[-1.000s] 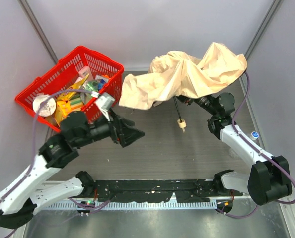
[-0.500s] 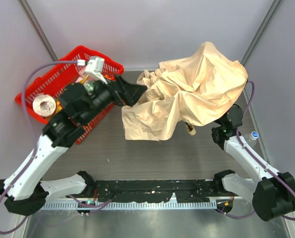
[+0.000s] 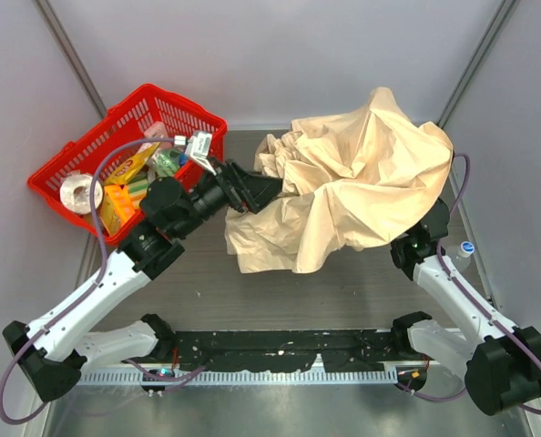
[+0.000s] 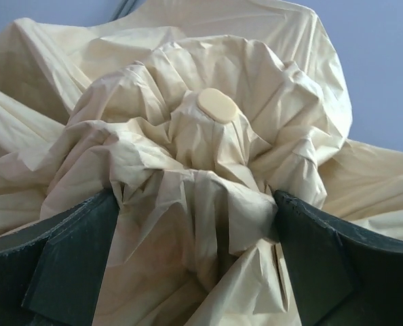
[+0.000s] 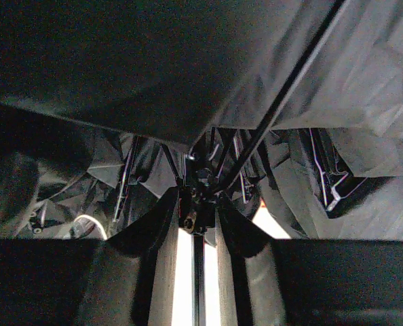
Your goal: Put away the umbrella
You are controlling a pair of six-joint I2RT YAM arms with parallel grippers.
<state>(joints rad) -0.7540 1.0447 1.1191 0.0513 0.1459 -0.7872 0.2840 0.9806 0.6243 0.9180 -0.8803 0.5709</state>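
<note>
My left fingers (image 4: 72,265) stand spread either side of the limp, light crown (image 4: 217,105) of the umbrella (image 3: 362,173) at one o'clock on the worktop (image 3: 280,300), right fingers (image 5: 147,258) pinching its stiff black shaft (image 5: 283,95) (the surest hold, I judge).

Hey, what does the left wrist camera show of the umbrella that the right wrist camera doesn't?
Only the left wrist view shows the crumpled outer side of the beige fabric folding umbrella and its round tan top cap. The left gripper has its jaws wide open either side of the bunched cloth. Only the right wrist view shows the dark underside: thin black ribs meeting at a black hub, where the right gripper has its jaws closed. Both show the same umbrella close up.
</note>
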